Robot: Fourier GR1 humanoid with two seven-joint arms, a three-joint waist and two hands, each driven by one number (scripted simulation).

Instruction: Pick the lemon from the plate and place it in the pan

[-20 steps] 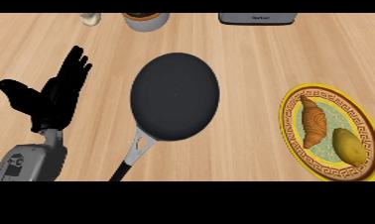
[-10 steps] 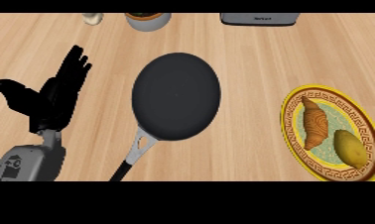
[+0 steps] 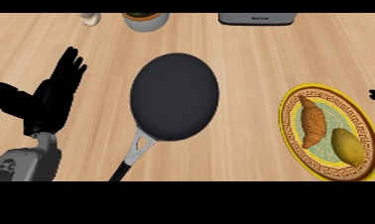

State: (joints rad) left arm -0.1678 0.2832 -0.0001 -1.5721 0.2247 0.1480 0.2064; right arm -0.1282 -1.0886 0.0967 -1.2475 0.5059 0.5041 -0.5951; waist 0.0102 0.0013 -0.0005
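**Two foods share the plate, and the lemon sits on the far side**

A wooden counter fills the frame, seen from steeply above. At the lower right, a yellow plate [image 3: 291,134] with a patterned rim holds a lemon [image 3: 347,146] near the frame's right edge and a brown croissant [image 3: 313,121] just beside it, towards the centre. An empty black pan [image 3: 174,96] lies mid-frame, its handle running to the lower edge.

At the left, the left hand [image 3: 51,96] rests open, fingers straight and spread, pointing up. At the right edge only a small dark tip shows, probably the right hand [image 3: 371,94]; I cannot tell how its fingers stand.

Risks, as I judge them: a reach could nudge the croissant or take it instead, since the two nearly touch. The lemon is rounded and may roll off the plate if pushed rather than enclosed.
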